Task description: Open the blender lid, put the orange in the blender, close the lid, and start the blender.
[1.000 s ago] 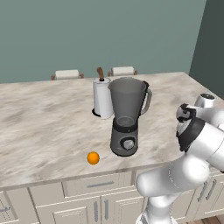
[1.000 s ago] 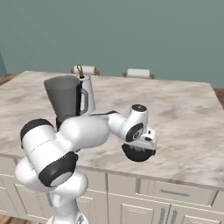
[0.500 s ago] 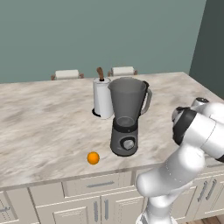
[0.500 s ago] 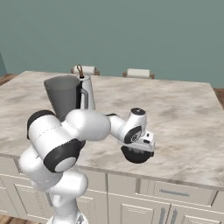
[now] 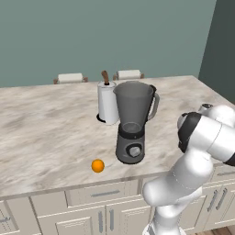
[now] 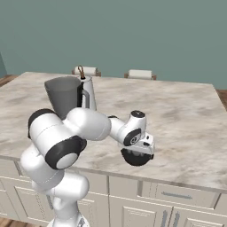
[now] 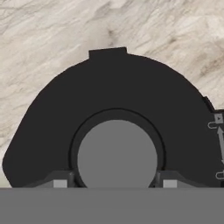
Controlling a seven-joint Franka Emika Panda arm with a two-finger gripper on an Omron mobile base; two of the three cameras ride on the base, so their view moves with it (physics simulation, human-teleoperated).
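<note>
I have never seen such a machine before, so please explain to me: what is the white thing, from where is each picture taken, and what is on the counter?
The white thing is a robot arm with a two-finger gripper at its end, standing at a kitchen counter. Two pictures come from cameras behind the arm, one on its left and one on its right, so they show the same scene from two sides. The third comes from a camera on the hand itself, looking along the fingers.

On the counter stand the blender, its jar open at the top, and a white paper-towel roll behind it. The orange lies in front, apart from the blender.

The gripper holds the blender lid, a dark disc, by its centre knob, low over the counter.
</note>
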